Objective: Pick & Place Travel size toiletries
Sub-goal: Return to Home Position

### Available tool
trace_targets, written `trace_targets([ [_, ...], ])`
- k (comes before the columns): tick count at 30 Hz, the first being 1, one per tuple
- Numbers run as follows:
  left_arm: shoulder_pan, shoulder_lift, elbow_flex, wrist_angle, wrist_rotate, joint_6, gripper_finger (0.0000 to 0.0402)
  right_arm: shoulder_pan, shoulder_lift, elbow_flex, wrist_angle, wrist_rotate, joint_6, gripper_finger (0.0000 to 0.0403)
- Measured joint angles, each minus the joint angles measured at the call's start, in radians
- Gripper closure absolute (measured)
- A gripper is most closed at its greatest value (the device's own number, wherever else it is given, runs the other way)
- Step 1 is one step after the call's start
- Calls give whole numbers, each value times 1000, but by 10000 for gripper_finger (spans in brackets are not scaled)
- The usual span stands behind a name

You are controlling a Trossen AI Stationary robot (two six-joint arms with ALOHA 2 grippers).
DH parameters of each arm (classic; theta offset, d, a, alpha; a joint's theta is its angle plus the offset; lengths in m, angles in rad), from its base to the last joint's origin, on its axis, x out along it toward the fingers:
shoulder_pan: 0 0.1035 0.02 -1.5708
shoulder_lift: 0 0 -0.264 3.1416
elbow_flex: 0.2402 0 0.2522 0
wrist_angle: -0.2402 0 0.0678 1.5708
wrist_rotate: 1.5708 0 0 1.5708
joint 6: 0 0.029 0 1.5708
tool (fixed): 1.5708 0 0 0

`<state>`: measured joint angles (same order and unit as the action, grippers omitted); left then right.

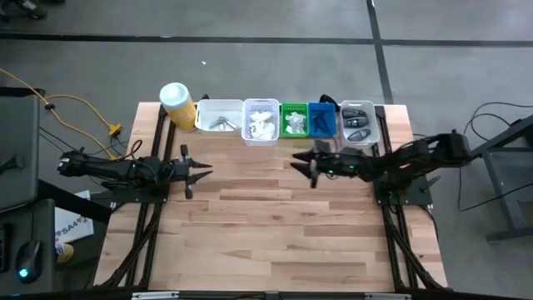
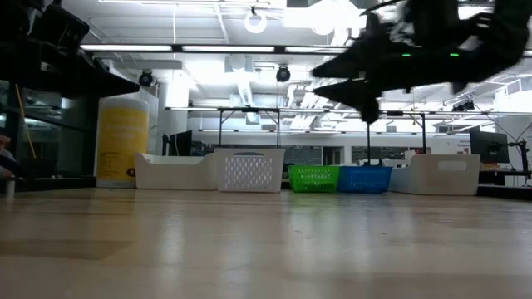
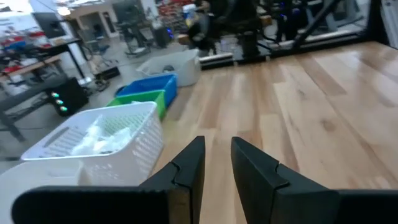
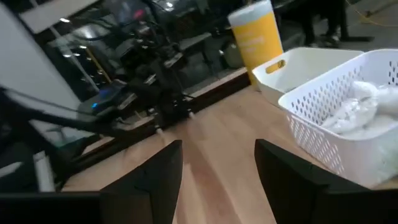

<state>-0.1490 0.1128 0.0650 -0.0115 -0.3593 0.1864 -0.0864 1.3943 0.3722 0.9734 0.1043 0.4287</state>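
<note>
– Sachets (image 1: pixel 293 123) first: where are they?

– White ones lie inside the green bin (image 1: pixel 295 107). More are heaped in the basket (image 1: pixel 261 103) just beside it. Every one I can make out sits in a container.

– How would they handle?

– Light, soft and slick, I'd judge: thin film that crumples. Pinch one flat across a sealed edge, and gently, since a hard squeeze might burst it. They are piled together, so one pinch may lift two.

– And the end effectors?

– Both are released and grasp nothing. The right end effector (image 1: pixel 298 158) hangs above the worktop (image 1: pixel 275 233) just in front of the green bin, fingers about half open. The left end effector (image 1: pixel 204 172) waits well apart from the bin, on the basket's side, fingers parted only a little.

– What stands in the way?

– Mostly walls. The blue bin (image 1: pixel 321 107) touches the green bin on the side away from the basket and holds dark items I can't identify. A tub (image 1: pixel 379 125) sits beyond that. The canister (image 1: pixel 176 102) stands well past the basket. The green bin is narrow, so spread fingers could catch its rim. A straight descent looks safest.
</note>
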Motion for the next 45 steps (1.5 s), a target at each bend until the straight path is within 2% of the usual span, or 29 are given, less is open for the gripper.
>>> trace_targets([
  [5, 18, -65, 2, -32, -52, 8, 325, 9, -149, -175, 120, -1, -6, 210],
  [7, 40, -109, 6, -56, -47, 11, 325, 9, -215, -222, 124, 1, -7, 210],
  [10, 78, -106, 8, -75, -38, -10, 325, 9, -299, -286, 115, 20, -8, 210],
  [15, 141, -107, 8, -96, 70, -34, 325, 9, -385, -364, 102, 37, -14, 210],
  [18, 174, -106, 8, -103, 115, -35, 325, 10, -402, -364, 28, 35, -5, 210],
  [27, 221, -106, 7, -103, 110, -38, 325, 10, -408, -364, -125, 90, -56, 210],
  [45, 221, -100, 5, -95, 105, -35, 325, 10, -407, -367, -129, 76, -41, 210],
])
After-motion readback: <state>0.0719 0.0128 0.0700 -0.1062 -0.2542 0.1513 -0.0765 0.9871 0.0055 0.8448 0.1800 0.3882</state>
